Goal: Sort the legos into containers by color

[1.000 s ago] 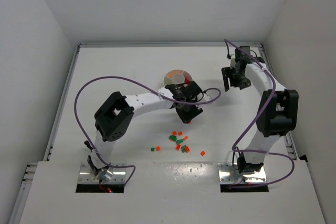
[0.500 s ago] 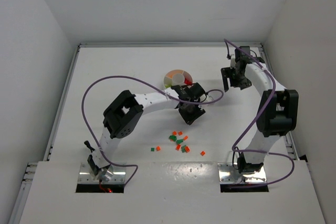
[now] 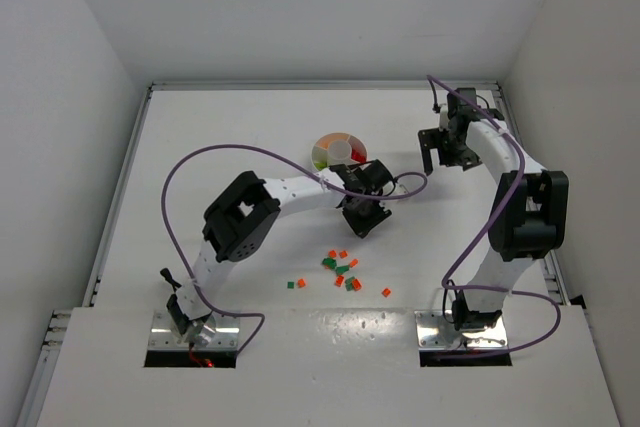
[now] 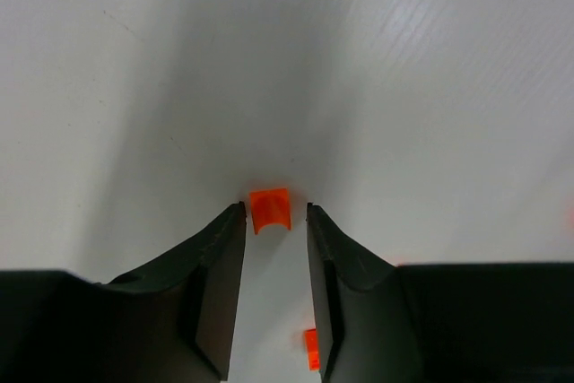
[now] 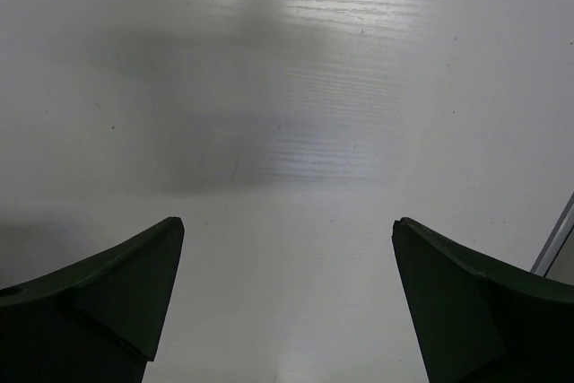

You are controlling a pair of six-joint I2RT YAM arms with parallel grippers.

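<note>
The white round dish [image 3: 317, 153] sits mid-table, its containers showing orange, red, green and yellow contents. Loose legos [image 3: 342, 269] in orange and green lie scattered below it. My left gripper [image 3: 359, 228] reaches down just below the dish. In the left wrist view its jaws [image 4: 273, 208] stand narrowly open around one orange lego [image 4: 270, 210] lying on the table, with a slim gap on each side. Another orange lego [image 4: 310, 349] shows beside the right finger. My right gripper [image 3: 436, 151] hangs at the far right, wide open [image 5: 287, 221] over bare table.
A purple cable [image 3: 230, 150] loops over the left arm. The raised table rim [image 3: 320, 85] runs along the back, and a metal edge [image 5: 558, 238] shows at the right of the right wrist view. Stray orange bricks [image 3: 386, 292] lie toward the arm bases.
The left arm's elbow has swung right and forward while its gripper stayed below the dish, and its jaws have narrowed. The right gripper's jaws have spread wider.
</note>
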